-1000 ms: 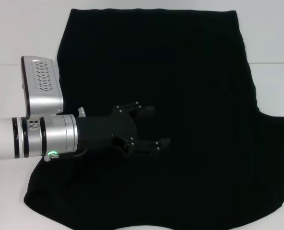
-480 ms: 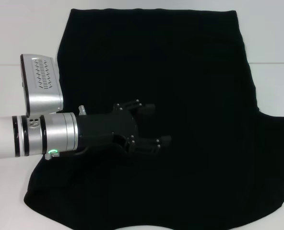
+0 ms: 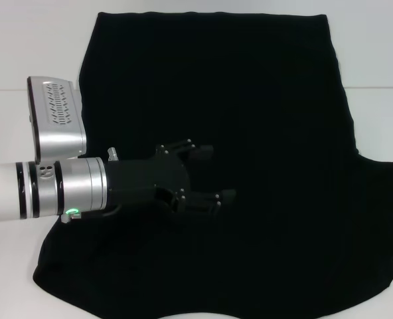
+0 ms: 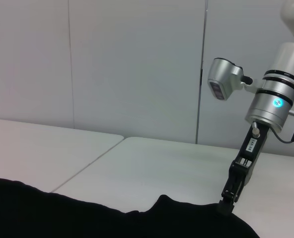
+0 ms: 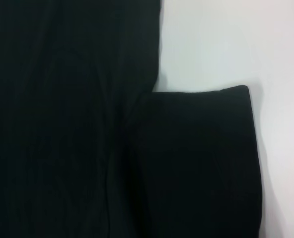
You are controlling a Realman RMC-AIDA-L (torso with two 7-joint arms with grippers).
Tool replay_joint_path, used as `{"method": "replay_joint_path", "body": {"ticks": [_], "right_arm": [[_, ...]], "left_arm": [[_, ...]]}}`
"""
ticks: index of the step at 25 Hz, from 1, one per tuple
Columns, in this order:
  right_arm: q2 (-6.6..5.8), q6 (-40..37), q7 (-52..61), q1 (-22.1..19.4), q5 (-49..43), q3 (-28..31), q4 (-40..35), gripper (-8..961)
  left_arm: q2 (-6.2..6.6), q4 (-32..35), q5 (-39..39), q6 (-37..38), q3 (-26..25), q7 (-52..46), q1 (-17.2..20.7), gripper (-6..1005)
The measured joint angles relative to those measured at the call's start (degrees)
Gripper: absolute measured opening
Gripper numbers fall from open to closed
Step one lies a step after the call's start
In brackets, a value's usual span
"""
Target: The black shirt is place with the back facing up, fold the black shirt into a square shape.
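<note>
A small white label with printed characters shows on the right gripper; the black shirt (image 3: 249, 133) shows plain fabric.

Shirt (image 3: 249, 119): plain black, no print showing. Table (image 3: 24, 53): white. Left gripper (image 3: 213, 174): black; arm silver, black rings, small green light. Right gripper (image 4: 226, 206): black; arm silver, black rings, blue light. Wall (image 4: 112, 64): pale grey.

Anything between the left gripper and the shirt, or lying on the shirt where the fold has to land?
Nothing visible. The left gripper, fingers apart, is over the middle of the black shirt with only fabric under it. The shirt lies spread on the white table, nothing lying on it. The right gripper is down at the shirt's sleeve edge.
</note>
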Motion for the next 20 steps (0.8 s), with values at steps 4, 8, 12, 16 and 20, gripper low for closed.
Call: {"method": "replay_joint_path", "body": {"ticks": [4, 8, 12, 16, 20], "right_arm": [[0.26, 0.11, 0.01, 0.05, -0.02, -0.27, 0.0, 607], [0.48, 0.16, 0.01, 0.13, -0.06, -0.39, 0.0, 492], [0.51, 0.27, 0.04, 0.13, -0.06, -0.45, -0.15, 357], [0.58, 0.53, 0.54, 0.13, -0.54, -0.58, -0.28, 275], [0.71, 0.71, 0.63, 0.18, -1.11, -0.33, -0.52, 192]], "left_arm": [[0.0, 0.0, 0.01, 0.0, 0.0, 0.0, 0.01, 949], [0.0, 0.0, 0.02, 0.0, 0.0, 0.0, 0.01, 949], [0.0, 0.0, 0.03, 0.0, 0.0, 0.0, 0.01, 949], [0.0, 0.0, 0.03, 0.01, 0.0, 0.08, 0.01, 949], [0.0, 0.0, 0.02, 0.01, 0.0, 0.16, -0.02, 950]]}}
